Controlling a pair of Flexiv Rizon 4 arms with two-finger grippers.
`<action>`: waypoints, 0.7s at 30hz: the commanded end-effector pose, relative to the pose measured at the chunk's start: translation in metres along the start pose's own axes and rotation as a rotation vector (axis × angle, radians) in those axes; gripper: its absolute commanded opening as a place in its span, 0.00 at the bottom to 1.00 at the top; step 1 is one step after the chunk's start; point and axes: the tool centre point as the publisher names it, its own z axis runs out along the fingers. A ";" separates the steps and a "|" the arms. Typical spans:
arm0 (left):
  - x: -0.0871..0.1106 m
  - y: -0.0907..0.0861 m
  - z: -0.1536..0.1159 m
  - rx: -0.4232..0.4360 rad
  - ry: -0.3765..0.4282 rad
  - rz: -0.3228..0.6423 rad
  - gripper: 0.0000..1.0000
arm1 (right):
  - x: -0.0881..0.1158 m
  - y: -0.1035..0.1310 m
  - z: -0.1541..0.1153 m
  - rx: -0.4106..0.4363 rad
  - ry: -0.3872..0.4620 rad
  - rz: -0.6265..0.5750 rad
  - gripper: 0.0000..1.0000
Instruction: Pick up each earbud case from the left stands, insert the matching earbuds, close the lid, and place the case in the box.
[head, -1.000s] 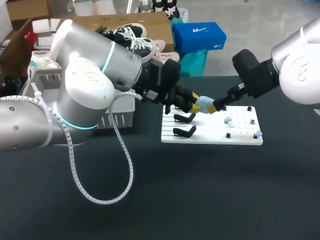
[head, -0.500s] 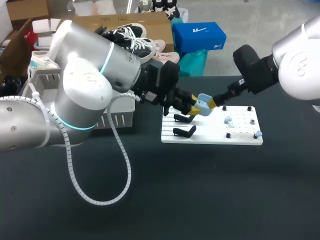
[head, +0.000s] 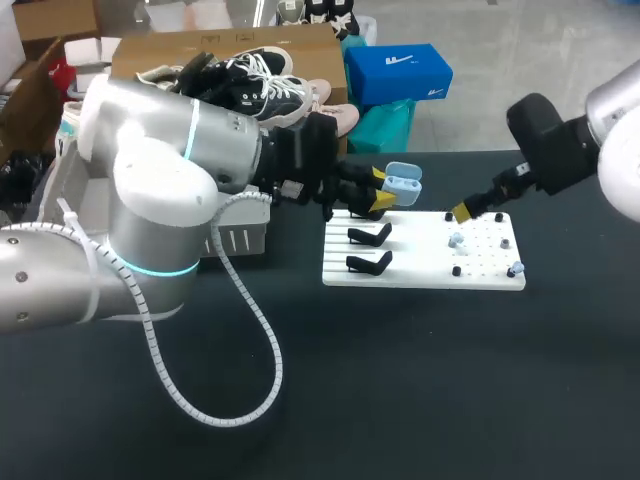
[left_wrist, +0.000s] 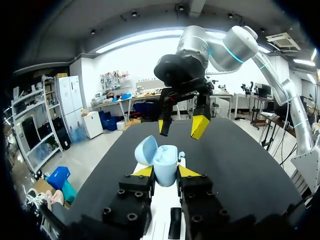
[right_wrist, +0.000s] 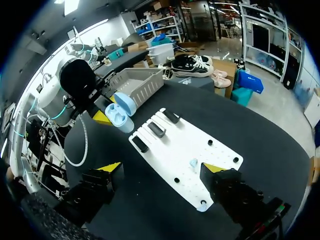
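The white board (head: 420, 272) lies on the dark table (head: 420, 400). A broad stretch of table surface runs on from the board's near edge, and the left arm's white cable (head: 250, 340) loops over it to the near-left of the board. Beyond the board's left edge stands the grey slatted box (head: 236, 236).

The left pincer (head: 384, 192) hangs above the board's far-left corner, over the black stands (head: 370, 237), and pinches the earbud case (head: 402, 183) between its two yellow tips. In the left wrist view one fingertip presses each flank of the case (left_wrist: 164, 161).

The case is pale blue, smooth and rounded. Its lid is swung open and tilted back, and the inner tray faces upward. No earbuds sit in the tray.

The right pincer (right_wrist: 162, 167) is spread wide with nothing between its tips. It is raised over the board's right half, well apart from the case, above the pegs where small pale earbuds (right_wrist: 193, 163) rest.
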 end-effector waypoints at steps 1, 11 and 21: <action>0.000 -0.005 -0.004 -0.072 -0.125 0.007 0.00 | 0.023 0.001 -0.019 0.102 0.003 0.010 1.00; -0.009 -0.001 0.010 -0.110 -0.177 0.042 0.00 | 0.049 -0.002 -0.032 0.160 0.070 -0.007 1.00; -0.002 0.004 0.021 -0.088 -0.225 0.101 0.00 | 0.065 -0.005 -0.043 0.215 0.107 0.024 1.00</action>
